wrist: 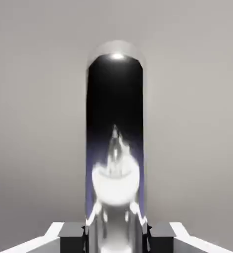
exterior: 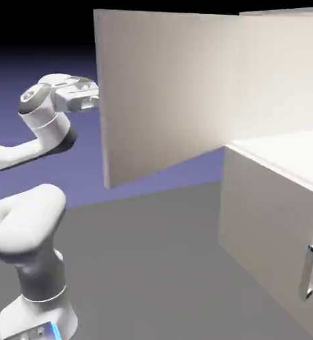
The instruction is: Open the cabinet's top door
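Note:
The pale cabinet stands at the exterior view's right. Its top door is swung far out, leaving the cabinet's upper space uncovered. My gripper reaches the door's free edge from the door's far side, where the panel hides the handle. In the hand view the shiny curved bar handle runs up from between my fingertips, against the flat grey door face. The gripper is shut on that handle.
The lower door is closed, with its own vertical metal handle at the right. The grey floor lies between the arm's base and the cabinet.

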Robot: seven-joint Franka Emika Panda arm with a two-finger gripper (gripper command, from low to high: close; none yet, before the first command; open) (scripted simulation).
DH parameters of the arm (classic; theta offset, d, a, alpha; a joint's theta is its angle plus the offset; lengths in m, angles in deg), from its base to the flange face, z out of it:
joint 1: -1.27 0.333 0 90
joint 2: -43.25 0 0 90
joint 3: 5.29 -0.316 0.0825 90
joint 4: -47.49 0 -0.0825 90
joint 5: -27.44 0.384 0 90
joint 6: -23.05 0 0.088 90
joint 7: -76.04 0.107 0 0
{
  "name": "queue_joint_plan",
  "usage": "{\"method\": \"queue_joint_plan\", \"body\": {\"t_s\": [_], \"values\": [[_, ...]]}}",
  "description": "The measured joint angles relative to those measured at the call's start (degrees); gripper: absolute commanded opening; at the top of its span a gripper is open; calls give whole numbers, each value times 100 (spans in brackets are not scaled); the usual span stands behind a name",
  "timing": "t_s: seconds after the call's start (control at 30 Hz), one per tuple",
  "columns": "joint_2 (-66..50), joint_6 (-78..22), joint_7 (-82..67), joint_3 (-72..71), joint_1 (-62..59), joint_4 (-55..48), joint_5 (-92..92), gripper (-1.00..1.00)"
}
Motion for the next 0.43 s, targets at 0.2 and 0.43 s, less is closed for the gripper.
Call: {"method": "queue_joint_plan", "body": {"t_s": [0.2, 0.43], "values": [[-107, -1450, -12, -691, -557, -1199, 426, -100], [-267, -2854, -101, -1121, -1451, -2654, 660, -100]]}}
